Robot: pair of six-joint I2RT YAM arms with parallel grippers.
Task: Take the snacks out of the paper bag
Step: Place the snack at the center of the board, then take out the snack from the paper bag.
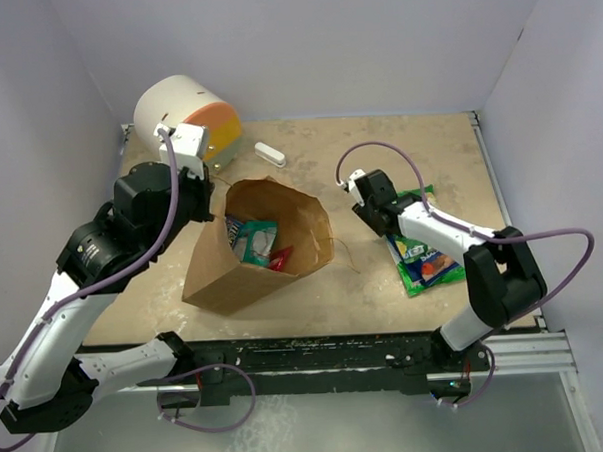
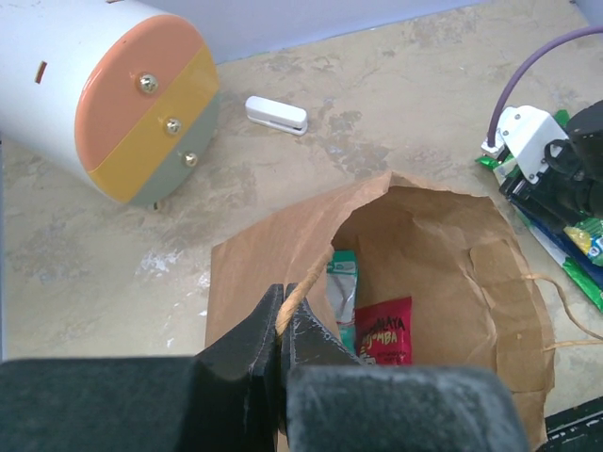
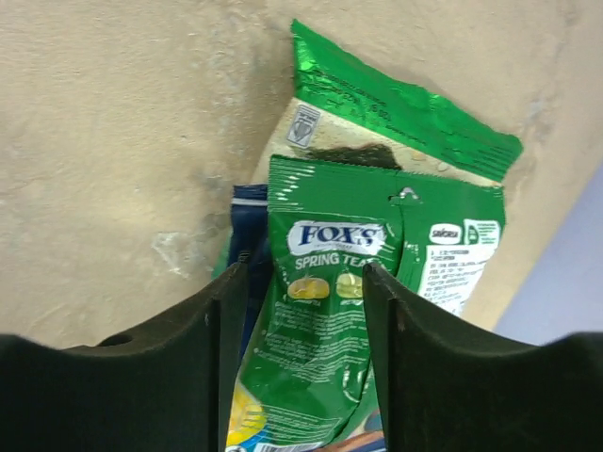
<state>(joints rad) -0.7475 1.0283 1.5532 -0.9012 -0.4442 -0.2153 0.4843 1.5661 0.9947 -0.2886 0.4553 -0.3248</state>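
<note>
The brown paper bag (image 1: 216, 275) lies tilted on the table with its mouth (image 1: 280, 202) open upward. My left gripper (image 1: 212, 190) is shut on its twisted handle (image 2: 300, 294) at the back-left rim. Inside the bag lie a teal-and-silver packet (image 2: 343, 292) and a red packet (image 2: 384, 331), which also show in the top view (image 1: 280, 257). My right gripper (image 1: 381, 214) is open just above a pile of snacks (image 1: 423, 261) to the right of the bag. Its jaws straddle a green Fox's packet (image 3: 330, 311) without closing on it. A green chip bag (image 3: 405, 113) and a dark blue packet (image 3: 247, 235) lie underneath.
A white-and-orange cylinder (image 1: 187, 116) lies at the back left, close behind my left gripper. A small white bar (image 1: 269, 153) lies beside it. The bag's second handle (image 2: 565, 315) trails toward the snack pile. Walls close off the back and both sides.
</note>
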